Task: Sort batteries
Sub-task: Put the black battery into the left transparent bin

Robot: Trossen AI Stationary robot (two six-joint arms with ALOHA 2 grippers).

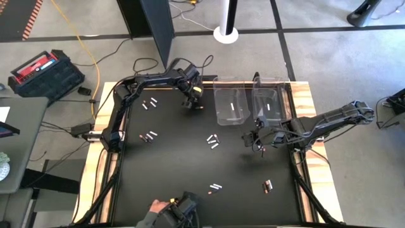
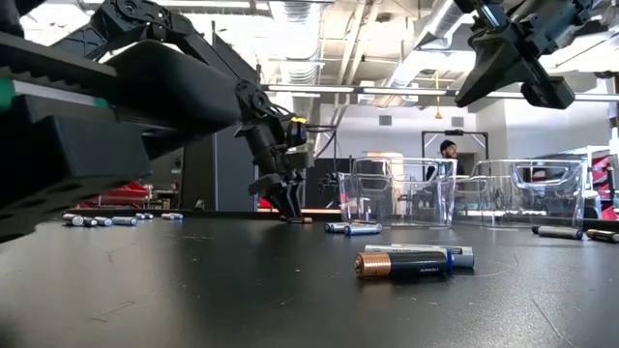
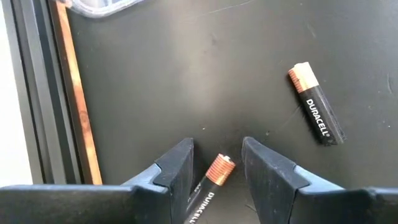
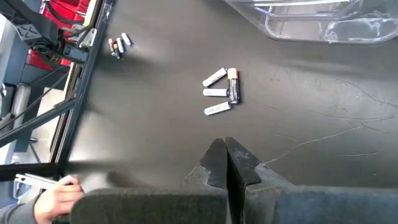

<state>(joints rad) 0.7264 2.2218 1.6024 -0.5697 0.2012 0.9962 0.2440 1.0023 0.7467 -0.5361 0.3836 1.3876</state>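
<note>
Left claw (image 3: 216, 165) down at the black bench (image 1: 177, 164) near its far edge, just beside the clear plastic bins (image 1: 229, 104), fingers (image 3: 177, 168) apart and straddling a black, copper-capped cylindrical battery (image 3: 211, 180). Long axis running between the fingers, copper cap forward, tilted a little off their line; no contact visible yet. A squeeze looks like all that remains. A second identical cell (image 3: 316, 104) lying off to one side, apart. Right claw (image 4: 226, 163) hanging above the bench near the right-hand bin, fingers pressed together, holding nothing. Other small cells (image 1: 212, 141) scattered mid-bench.
</note>
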